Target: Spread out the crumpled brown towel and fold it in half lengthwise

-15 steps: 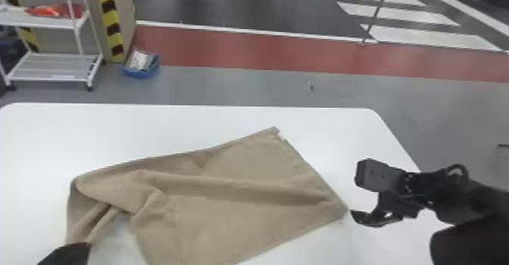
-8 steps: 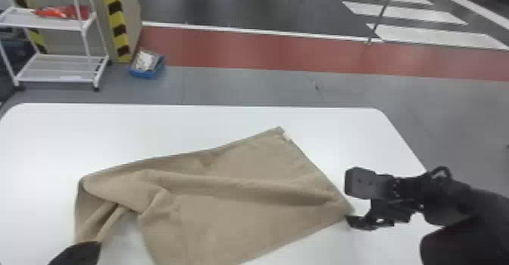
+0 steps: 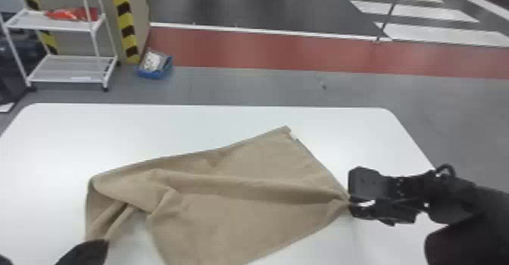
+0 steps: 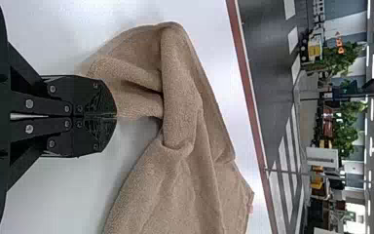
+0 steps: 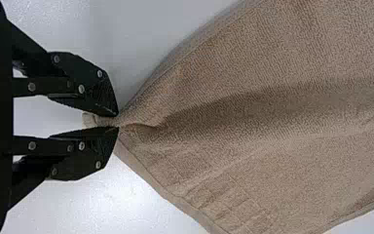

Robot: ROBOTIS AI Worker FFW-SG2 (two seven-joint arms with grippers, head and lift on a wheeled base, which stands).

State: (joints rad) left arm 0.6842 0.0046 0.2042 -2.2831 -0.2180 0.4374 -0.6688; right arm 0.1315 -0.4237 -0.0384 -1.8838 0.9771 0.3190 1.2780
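While the right tool (image 5: 118, 121) is pinching a corner of the brown towel (image 3: 246, 222), lying rumpled across the white tabletop (image 3: 113, 131), the left tool (image 4: 117, 117) is resting closed against its folded end, any grip there being unclear; spreading well is probably needing low, even, outward tension, easing creases without tugging the pinched corner loose.
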